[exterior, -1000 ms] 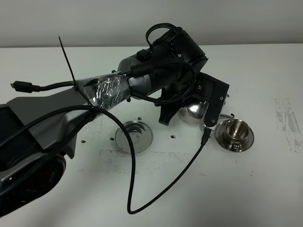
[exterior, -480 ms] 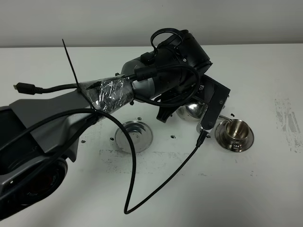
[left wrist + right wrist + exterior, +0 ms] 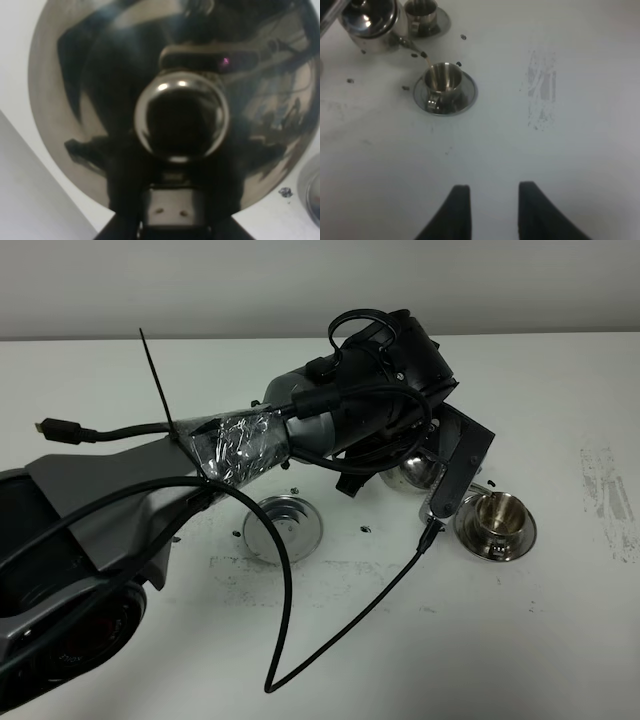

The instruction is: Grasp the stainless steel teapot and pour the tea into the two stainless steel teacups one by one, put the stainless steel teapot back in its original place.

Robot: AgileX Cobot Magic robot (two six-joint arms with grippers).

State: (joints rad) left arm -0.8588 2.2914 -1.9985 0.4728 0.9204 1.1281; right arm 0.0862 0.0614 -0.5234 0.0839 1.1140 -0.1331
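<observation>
The left gripper [image 3: 400,490], clamped on the tilted stainless steel teapot [image 3: 372,22] above the surface [image 3: 545,150], is pouring tea [image 3: 426,60] into one teacup [image 3: 442,79], so overtilting is risking a spill, while the right gripper [image 3: 490,205] is hanging spread and empty.

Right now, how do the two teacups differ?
The teacup under the spout is taking a thin stream of tea from the teapot; the other teacup gets none. From the high camera the first shows plainly; the other is mostly hidden behind the left arm. Both are shiny steel, upright on round saucers.
</observation>
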